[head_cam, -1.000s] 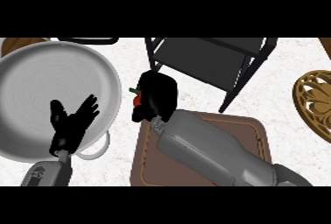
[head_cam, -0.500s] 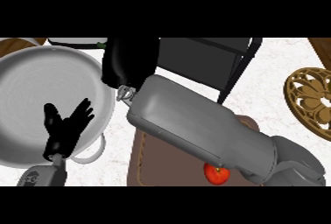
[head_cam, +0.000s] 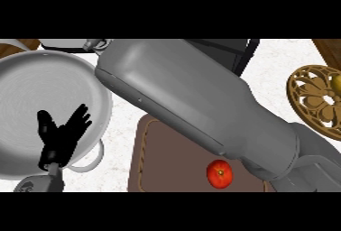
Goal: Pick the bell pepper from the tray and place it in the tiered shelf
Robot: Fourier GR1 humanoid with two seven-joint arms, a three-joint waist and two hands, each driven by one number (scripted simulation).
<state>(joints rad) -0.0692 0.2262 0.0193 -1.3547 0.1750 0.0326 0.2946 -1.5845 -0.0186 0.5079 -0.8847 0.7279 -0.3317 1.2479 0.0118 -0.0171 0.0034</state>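
The red bell pepper (head_cam: 220, 174) lies on the brown tray (head_cam: 166, 153), low in the head view and just under my right forearm (head_cam: 193, 99). No hand touches it. The forearm runs as a wide grey bar from the lower right to the top left. Its hand is past the picture's top edge and does not show. The black tiered shelf (head_cam: 233, 50) stands at the top, mostly hidden behind the forearm. At the lower left my left hand (head_cam: 61, 137) rests open, fingers up, over the rim of a big pan.
A large grey pan (head_cam: 40, 94) fills the left side, with a loop handle by the tray's left edge. A carved wooden trivet (head_cam: 320, 101) lies at the right edge. White speckled counter shows between tray, pan and trivet.
My right arm has stretched up and left, carrying its hand out of view. Red showed beside that hand a second ago; the pepper now lies on the tray. The left hand stays put.
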